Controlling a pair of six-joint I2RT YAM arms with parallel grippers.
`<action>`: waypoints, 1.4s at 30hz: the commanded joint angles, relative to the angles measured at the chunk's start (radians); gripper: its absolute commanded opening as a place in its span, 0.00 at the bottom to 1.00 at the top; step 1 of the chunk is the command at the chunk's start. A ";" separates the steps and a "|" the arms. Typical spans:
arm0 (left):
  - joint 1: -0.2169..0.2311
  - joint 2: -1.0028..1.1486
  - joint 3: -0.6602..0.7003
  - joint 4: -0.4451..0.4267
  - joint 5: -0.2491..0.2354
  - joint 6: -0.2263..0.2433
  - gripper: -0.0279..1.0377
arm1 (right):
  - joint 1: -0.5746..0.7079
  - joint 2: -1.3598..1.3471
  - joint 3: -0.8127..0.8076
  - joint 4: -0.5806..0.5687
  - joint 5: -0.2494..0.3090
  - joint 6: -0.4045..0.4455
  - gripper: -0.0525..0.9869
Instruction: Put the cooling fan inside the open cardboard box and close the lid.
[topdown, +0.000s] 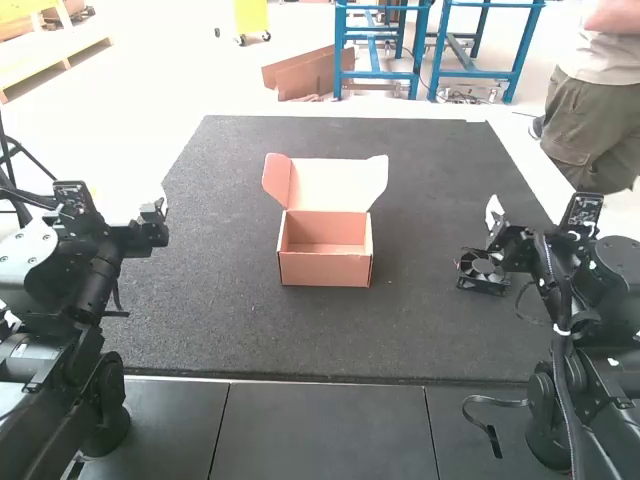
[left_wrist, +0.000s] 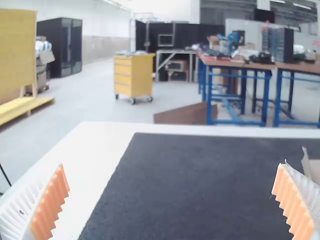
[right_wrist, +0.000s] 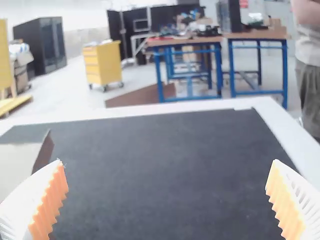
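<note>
The cooling fan (topdown: 479, 271) is being seen lying on the dark mat (topdown: 220, 300), apart from the open cardboard box (topdown: 325, 250), just beside the right pincer (topdown: 493, 224). It and the left pincer (topdown: 160, 216) are being held spread wide.

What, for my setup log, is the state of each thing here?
cardboard box: open, lid flap up, upright on the mat.
cooling fan: on the mat, outside the box, ungripped.
left end effector: open, empty.
right end effector: open, empty.
</note>
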 joint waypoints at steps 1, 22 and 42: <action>0.002 -0.012 -0.007 0.068 0.020 0.013 0.93 | -0.013 -0.013 0.000 0.090 0.014 0.024 0.93; -0.001 0.292 0.411 -0.062 0.042 0.012 0.93 | -0.013 0.338 0.540 -0.154 0.094 0.049 0.93; -0.005 0.674 0.813 -0.691 0.063 -0.018 0.94 | -0.047 0.862 0.897 -0.730 0.213 -0.117 0.91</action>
